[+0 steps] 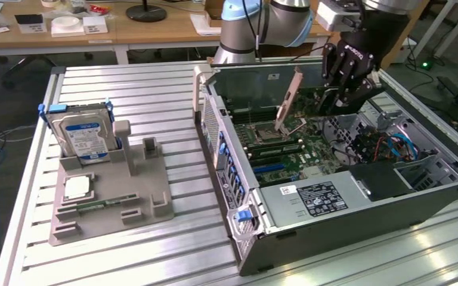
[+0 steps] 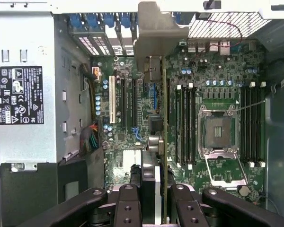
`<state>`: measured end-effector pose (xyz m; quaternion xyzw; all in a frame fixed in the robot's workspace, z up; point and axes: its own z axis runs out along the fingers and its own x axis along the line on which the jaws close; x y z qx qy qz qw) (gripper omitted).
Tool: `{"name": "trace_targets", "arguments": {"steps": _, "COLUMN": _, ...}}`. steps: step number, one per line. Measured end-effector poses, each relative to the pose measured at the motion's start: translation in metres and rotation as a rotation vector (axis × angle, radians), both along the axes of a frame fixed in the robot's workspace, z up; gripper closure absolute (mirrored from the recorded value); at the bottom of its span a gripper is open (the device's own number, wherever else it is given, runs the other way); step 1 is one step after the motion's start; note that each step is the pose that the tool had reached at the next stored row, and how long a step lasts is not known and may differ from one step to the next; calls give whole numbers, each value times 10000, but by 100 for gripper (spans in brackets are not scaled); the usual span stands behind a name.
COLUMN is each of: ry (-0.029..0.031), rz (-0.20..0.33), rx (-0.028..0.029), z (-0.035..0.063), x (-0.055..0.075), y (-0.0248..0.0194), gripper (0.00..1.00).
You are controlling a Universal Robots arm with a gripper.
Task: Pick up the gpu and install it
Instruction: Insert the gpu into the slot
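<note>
Jaws tight on gpu [image 2: 157, 124] above open case [image 1: 356, 231]

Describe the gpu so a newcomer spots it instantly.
Find the open computer case on the exterior view's right. Above its motherboard, the gripper clamps the gpu on edge. It is the only green card with a metal end bracket; the hard drive and memory stick sit outside in the grey holder.

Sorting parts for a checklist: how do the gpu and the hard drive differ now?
The gpu is held by the gripper over the motherboard; the hard drive stands in the grey holder. The gpu is a thin card; the hard drive is boxy, blue-white labelled. Both stand on edge.
</note>
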<state>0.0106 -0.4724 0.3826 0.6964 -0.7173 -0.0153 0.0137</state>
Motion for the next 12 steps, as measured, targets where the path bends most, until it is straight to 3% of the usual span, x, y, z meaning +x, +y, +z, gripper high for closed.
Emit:
{"name": "trace_targets", "arguments": {"steps": 4, "ry": -46, "rz": -8, "rx": -1, "z": -55, "x": 0, "y": 29, "gripper": 72}}
{"name": "trace_targets", "arguments": {"steps": 8, "ry": -131, "rz": -8, "rx": 0, "z": -96, "x": 0, "y": 73, "gripper": 72}}
{"name": "trace_targets", "arguments": {"steps": 12, "ry": -152, "rz": -6, "rx": 0, "z": -162, "x": 1, "y": 111, "gripper": 72}}
